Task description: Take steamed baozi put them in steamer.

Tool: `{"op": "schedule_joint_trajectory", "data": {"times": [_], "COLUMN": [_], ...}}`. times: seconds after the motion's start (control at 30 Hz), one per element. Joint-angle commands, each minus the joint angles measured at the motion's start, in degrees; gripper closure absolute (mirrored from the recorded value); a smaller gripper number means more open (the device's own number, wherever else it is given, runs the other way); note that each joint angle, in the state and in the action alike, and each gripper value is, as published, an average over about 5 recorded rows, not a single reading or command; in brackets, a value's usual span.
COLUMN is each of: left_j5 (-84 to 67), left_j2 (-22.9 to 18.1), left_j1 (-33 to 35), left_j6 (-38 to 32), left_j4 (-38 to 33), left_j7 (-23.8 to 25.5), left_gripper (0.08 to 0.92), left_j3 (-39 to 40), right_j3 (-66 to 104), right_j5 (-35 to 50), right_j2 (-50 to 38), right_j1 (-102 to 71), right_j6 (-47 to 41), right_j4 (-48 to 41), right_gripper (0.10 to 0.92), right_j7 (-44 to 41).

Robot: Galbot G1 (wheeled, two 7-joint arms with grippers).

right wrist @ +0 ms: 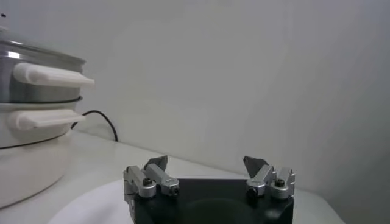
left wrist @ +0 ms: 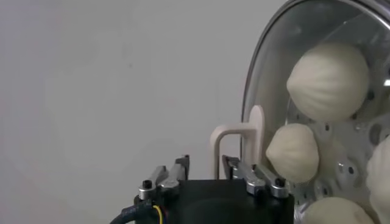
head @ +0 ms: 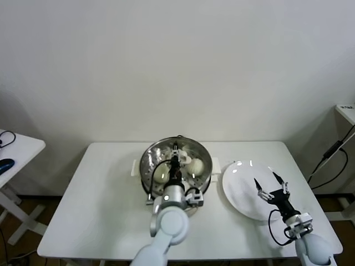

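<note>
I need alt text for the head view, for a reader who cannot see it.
The left gripper hangs over the steamer, which holds baozi. The right gripper, open, is over an empty plate on the table.

White table [head: 100, 188] sat against a plain white wall [head: 166, 66]. White plate [head: 239, 188] lay on the table's right half, bare, with ceiling-light glints near its far rim. Second white table [head: 22, 147] stood off to the left, only partly in view, with a dark blue object [head: 5, 164] and a loop of black cable [head: 6, 137] on it; can't tell what the object was. Right edge: corner of a white unit [head: 347, 113] with black cables [head: 333, 158] hanging down beside it. Another black cable [right wrist: 100, 122] lay on the table surface by the wall.
</note>
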Motion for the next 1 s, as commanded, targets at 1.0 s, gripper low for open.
{"op": "schedule_joint_trajectory", "data": {"times": [1.0], "left_j5": [-8.0], "left_j2": [6.5], "left_j1": [7.4], "left_j6": [-2.8], "left_j4": [-17.2], "left_j7": [2.5], "left_gripper": [0.177], "left_j3": [-1.2], "right_j3": [0.4], "right_j5": [-1.1], "right_j2": [-0.2], "right_j1": [1.1], "right_j6": [0.2], "right_j4": [-1.9], "right_gripper": [0.203], "right_j7": [-0.9]}}
